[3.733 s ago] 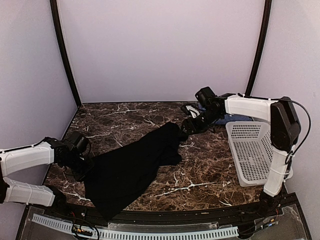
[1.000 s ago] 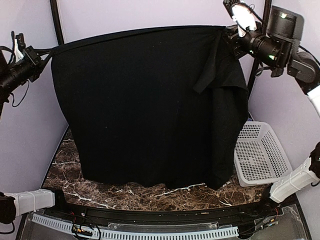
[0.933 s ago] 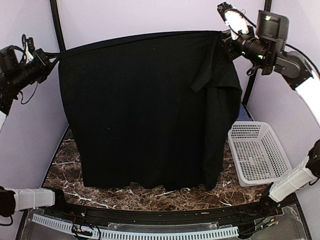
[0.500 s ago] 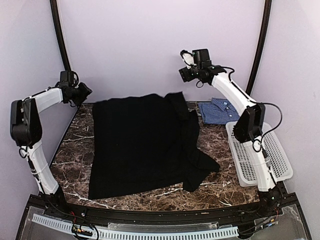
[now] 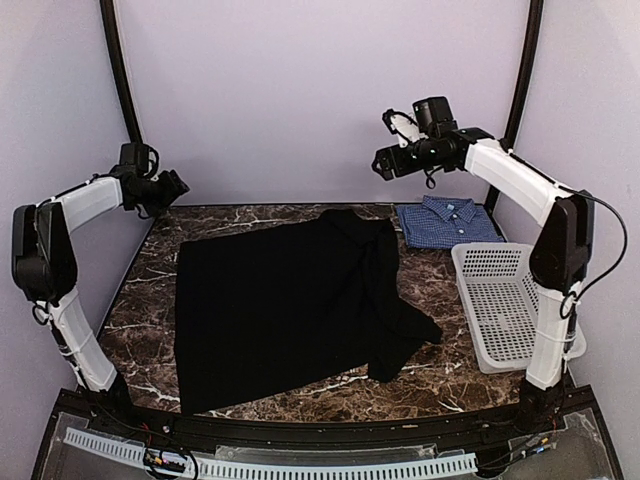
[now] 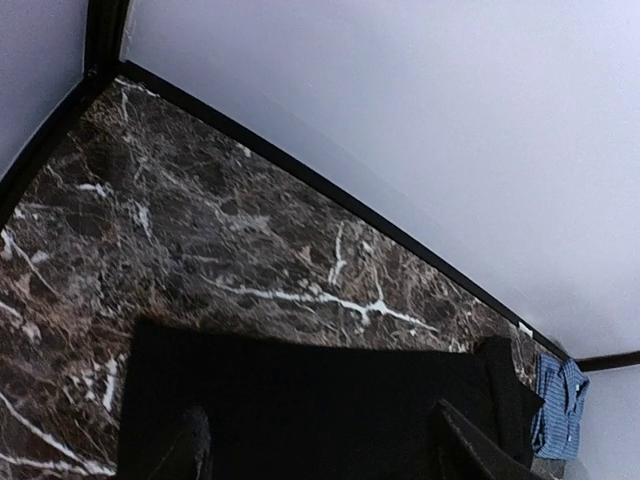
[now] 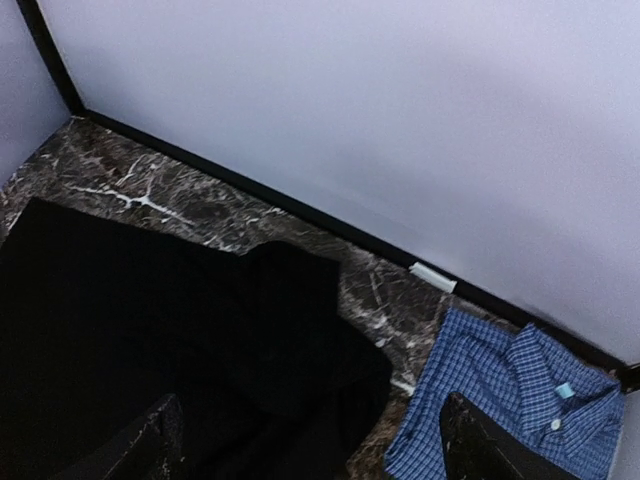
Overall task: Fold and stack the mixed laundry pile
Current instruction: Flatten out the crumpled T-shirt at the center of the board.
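Observation:
A large black garment [image 5: 280, 300] lies spread flat on the marble table, its right side folded over in a rumpled flap toward the front right. A blue-and-white check shirt [image 5: 445, 222] lies folded at the back right, apart from it. My left gripper [image 5: 178, 186] hangs open in the air above the back left corner, holding nothing. High over the back of the table, between the two garments, my right gripper [image 5: 382, 165] is open and empty as well. The left wrist view looks down on the black garment [image 6: 330, 400]. The right wrist view shows the black garment [image 7: 150, 320] and the shirt [image 7: 500, 410].
A white perforated basket [image 5: 505, 300] stands at the table's right edge, just in front of the check shirt. Lilac walls close in the back and sides. Bare marble [image 5: 150, 270] shows left of the black garment.
A second ago both grippers held the black garment stretched up high between them. They have opened and let it go, and it now lies flat on the table.

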Available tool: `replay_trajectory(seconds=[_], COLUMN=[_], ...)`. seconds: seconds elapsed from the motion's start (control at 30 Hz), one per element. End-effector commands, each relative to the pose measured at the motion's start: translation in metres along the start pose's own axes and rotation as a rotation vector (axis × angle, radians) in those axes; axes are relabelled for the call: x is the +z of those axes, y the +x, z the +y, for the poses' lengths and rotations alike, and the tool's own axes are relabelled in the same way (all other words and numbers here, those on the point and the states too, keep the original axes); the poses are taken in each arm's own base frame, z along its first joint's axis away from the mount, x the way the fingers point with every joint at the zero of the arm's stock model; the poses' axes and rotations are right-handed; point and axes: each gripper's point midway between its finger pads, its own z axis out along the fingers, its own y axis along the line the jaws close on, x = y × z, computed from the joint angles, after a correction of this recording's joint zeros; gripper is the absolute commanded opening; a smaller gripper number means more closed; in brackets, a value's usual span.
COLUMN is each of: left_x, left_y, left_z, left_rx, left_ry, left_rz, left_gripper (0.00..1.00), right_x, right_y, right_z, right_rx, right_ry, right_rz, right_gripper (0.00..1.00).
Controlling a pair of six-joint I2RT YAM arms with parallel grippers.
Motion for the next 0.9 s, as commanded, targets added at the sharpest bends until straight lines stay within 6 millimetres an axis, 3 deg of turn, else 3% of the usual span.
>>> replay_trajectory(seconds=[0.0,0.2,0.37,0.43,0.7,0.87], left_x=[-0.021,-0.026,-0.018,-0.012,0.023,0.039], left_y=[0.066,0.156,0.191,0.196,0.18,0.142], left_z=[-0.001,0.018,0.057,0.073,0.134,0.157], left_rx=[0.03,0.043,0.019,-0.008,-0.076,-0.11], left_ry=[-0.03,-0.083,-0.227,-0.29,-0.467,-0.518], left_rz=[0.153,0.317,0.382,0.4,0.453,0.413], left_gripper=[0.68,0.57,0.51,0.49,0.43,0.38], right_x=[-0.003,-0.012,-0.004,-0.003,-0.006,-0.01], right_y=[0.048,0.111,0.151,0.159,0.18,0.185], right_z=[0.061,0.118,0.133,0.132,0.124,0.114], right_rx=[0.089,0.106,0.121,0.123,0.122,0.144], right_ry=[-0.246,-0.411,-0.448,-0.438,-0.389,-0.37], right_rz=[0.103,0.246,0.333,0.35,0.411,0.423], right_gripper=[0.84,0.83,0.82,0.82,0.82,0.82])
